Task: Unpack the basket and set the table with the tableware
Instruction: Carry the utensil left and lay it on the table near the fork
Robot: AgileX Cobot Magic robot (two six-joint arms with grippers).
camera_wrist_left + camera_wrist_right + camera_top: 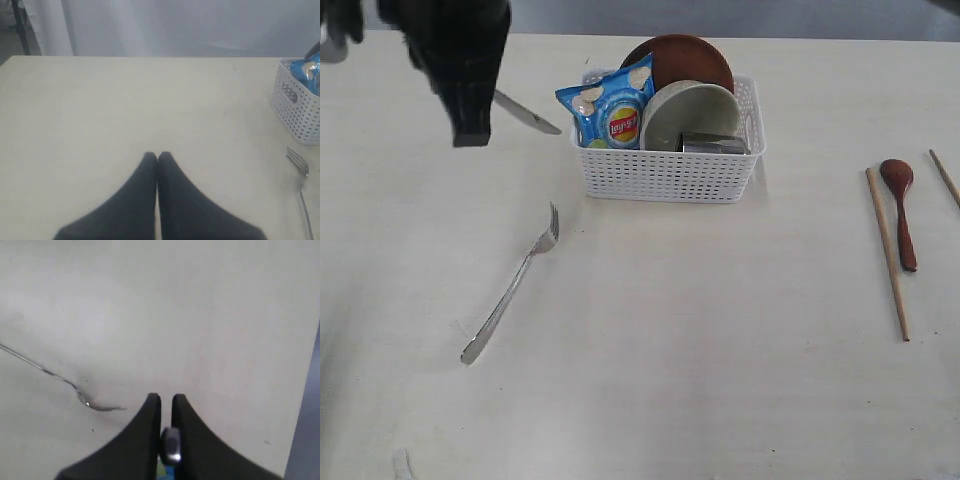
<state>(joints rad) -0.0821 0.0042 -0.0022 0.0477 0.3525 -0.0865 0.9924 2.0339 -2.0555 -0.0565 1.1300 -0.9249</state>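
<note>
Roughly, you are halfway through. At the far left, your left fingers (pixel 150 167) are pressed together with nothing between them. In the exterior view your right arm hangs over the back left of the surface (pixel 670 360) and hides one end of the knife (pixel 532 117). The knife is held in your right fingers above the surface, just left of the basket (pixel 665 170). Nearer the front, the fork (pixel 510 285) is laid out, well apart from the knife, with its tines toward the basket.

In the middle, the basket is not yet unpacked. The chips bag (pixel 610 112) stands in its left end. Beside it are the bowl (pixel 690 112), tipped on its side, the plate (pixel 678 55), on edge behind the bowl, and the cup (pixel 712 144), low in the front right corner. By my judgement those three pieces and the knife are what you have left to set out. The bag is not tableware.

On the right, the chopsticks (pixel 887 250) are already out, but they lie apart with the spoon (pixel 901 210) between them, and one stick runs off the edge of the view. You may want to pair them.

Your right fingers (pixel 156 407) show also in their own wrist view, with the fork lying at the left. A slim gap separates them, and they grip the knife.
</note>
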